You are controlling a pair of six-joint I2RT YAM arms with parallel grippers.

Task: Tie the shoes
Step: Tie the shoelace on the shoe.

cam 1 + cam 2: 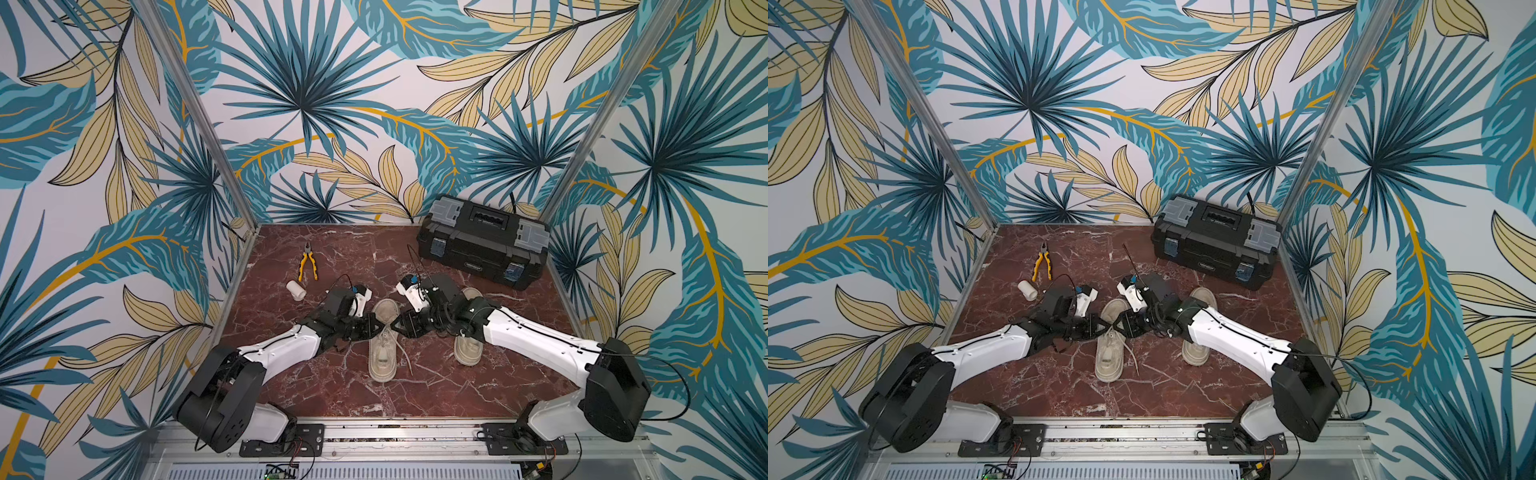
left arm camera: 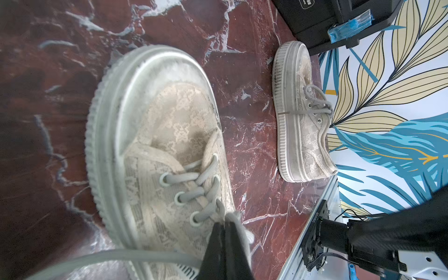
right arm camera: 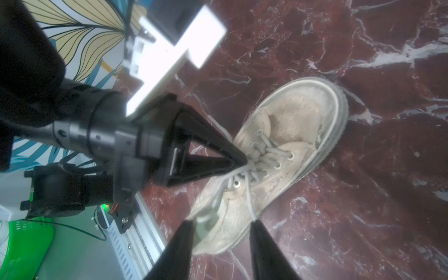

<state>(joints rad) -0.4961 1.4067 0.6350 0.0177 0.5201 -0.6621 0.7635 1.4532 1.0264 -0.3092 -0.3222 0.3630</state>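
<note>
Two beige shoes stand on the red marble table. The middle shoe (image 1: 382, 353) (image 1: 1109, 353) (image 2: 157, 135) (image 3: 286, 126) has loose laces (image 3: 248, 194). The other shoe (image 1: 468, 351) (image 2: 300, 135) lies partly under my right arm; its laces look tied in the left wrist view. My left gripper (image 1: 378, 328) (image 2: 224, 219) (image 3: 243, 160) is shut on a lace at the middle shoe's top eyelets. My right gripper (image 1: 397, 326) (image 3: 221, 221) hangs open above that shoe's laces, and a lace strand runs up against one of its fingertips (image 3: 254, 221).
A black toolbox (image 1: 484, 243) sits at the back right. Yellow-handled pliers (image 1: 307, 264) and a small white cylinder (image 1: 296, 289) lie at the back left. An aluminium rail (image 1: 395, 432) runs along the table's front edge. Patterned walls close in three sides.
</note>
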